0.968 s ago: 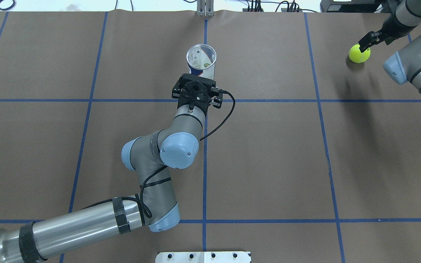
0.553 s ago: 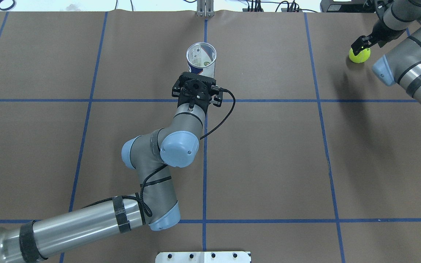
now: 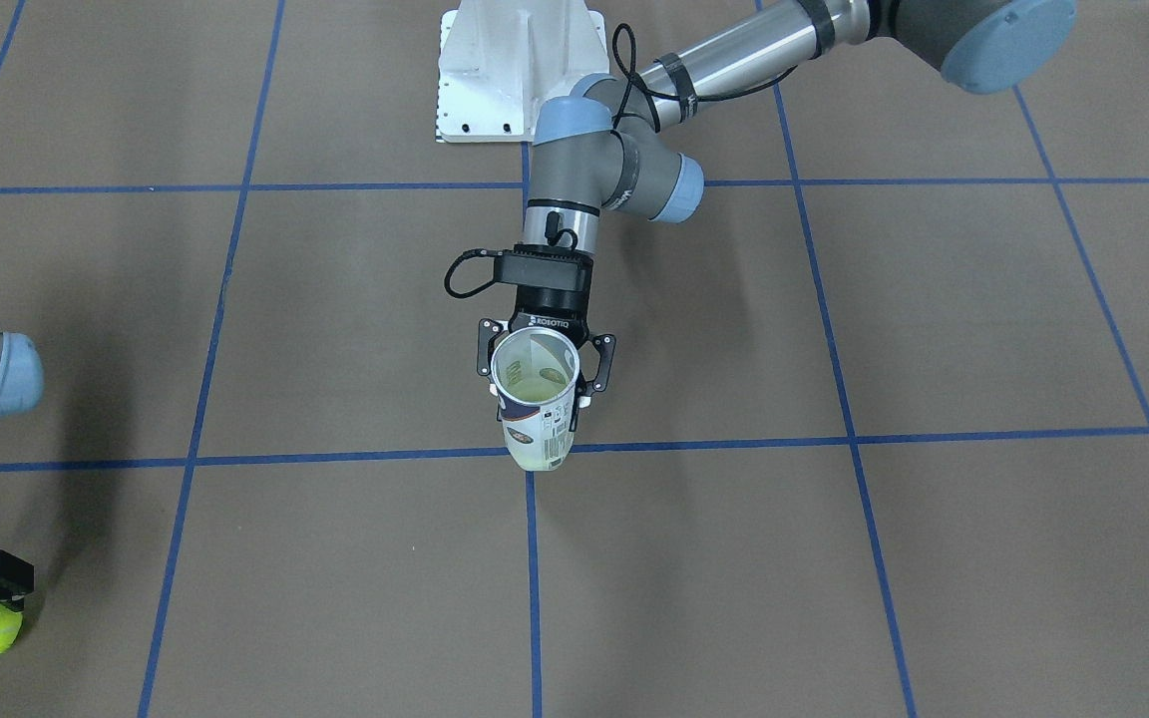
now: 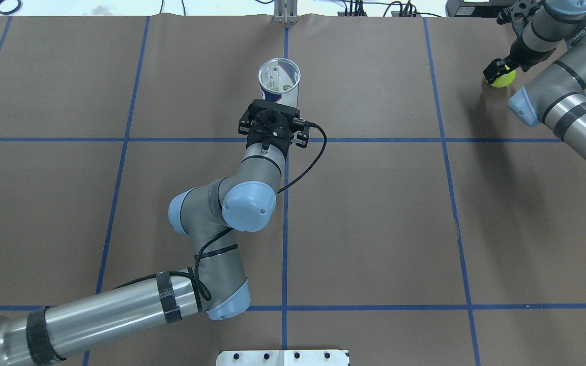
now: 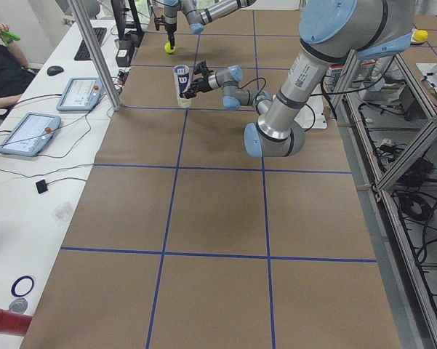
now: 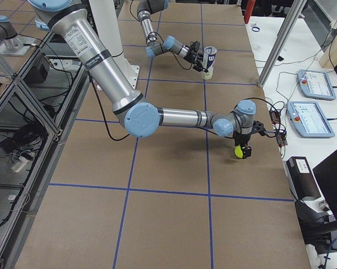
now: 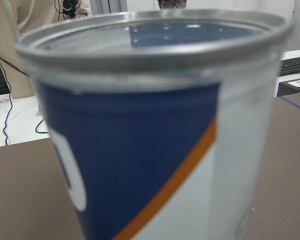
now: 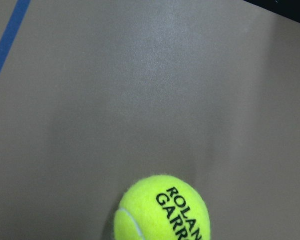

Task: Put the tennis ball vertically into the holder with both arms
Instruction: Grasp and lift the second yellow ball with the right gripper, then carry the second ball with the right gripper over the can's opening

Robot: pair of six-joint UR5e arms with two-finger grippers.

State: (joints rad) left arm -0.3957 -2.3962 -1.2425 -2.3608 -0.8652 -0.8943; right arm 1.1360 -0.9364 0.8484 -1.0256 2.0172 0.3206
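Observation:
The holder [image 3: 535, 419] is a clear can with a navy and white label and a metal rim. It stands upright near the table's middle, open end up [image 4: 279, 76]. My left gripper [image 3: 540, 384] is shut on its side from the robot's side, and the label fills the left wrist view [image 7: 150, 150]. The yellow tennis ball [image 4: 504, 80] lies on the table at the far right. My right gripper [image 4: 496, 68] hovers just over it, apparently open, with no finger showing in the right wrist view. The ball [image 8: 162, 210] sits at that view's bottom edge.
The white robot base plate [image 4: 283, 357] is at the near edge. Blue tape lines grid the brown table cover. A side table with tablets [image 6: 314, 84] and a metal post [image 6: 280, 39] runs along the far edge, close to the ball.
My right arm has lowered its gripper toward the ball. The ball, the holder and my left arm have stayed put.

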